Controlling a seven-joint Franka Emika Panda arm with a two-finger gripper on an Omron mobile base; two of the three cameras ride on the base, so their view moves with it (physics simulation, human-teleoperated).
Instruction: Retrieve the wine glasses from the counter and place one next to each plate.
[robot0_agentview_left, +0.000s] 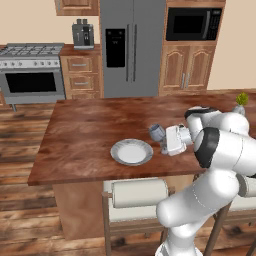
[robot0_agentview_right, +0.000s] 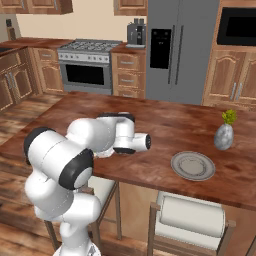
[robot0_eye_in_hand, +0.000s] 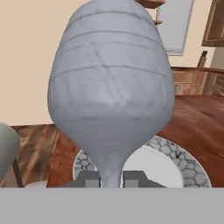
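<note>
Glass (robot0_eye_in_hand: 109, 87) pinched at stem by gripper (robot0_eye_in_hand: 111, 178) fingers, beside plate (robot0_eye_in_hand: 175, 164). Looks light, fragile, top-heavy; best held low on stem.

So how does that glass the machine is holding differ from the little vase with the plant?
The wine glass has a thin stem under its rounded bowl; the vase is egg-shaped with no stem. The wine glass is held in the gripper above the island top, while the vase stands on it. The vase carries a yellow-green plant; no plant rises from the wine glass. Both are greyish.
</note>
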